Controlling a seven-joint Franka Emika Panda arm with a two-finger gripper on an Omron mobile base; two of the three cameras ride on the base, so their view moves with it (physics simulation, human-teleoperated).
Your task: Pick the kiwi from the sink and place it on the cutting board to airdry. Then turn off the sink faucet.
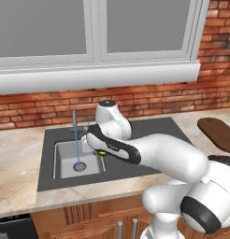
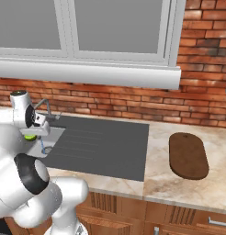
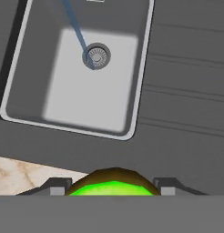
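Carrying the kiwi (image 3: pixel 113 182) pinched between its 2 fingers, the gripper (image 3: pixel 113 190) hangs above the sink (image 3: pixel 22 117), water running into the drain (image 3: pixel 96 56). The board (image 2: pixel 189 155) lies well off to the right. Best to swing across slow and level and set it down low; how deep the grip sits is hard to judge from here.
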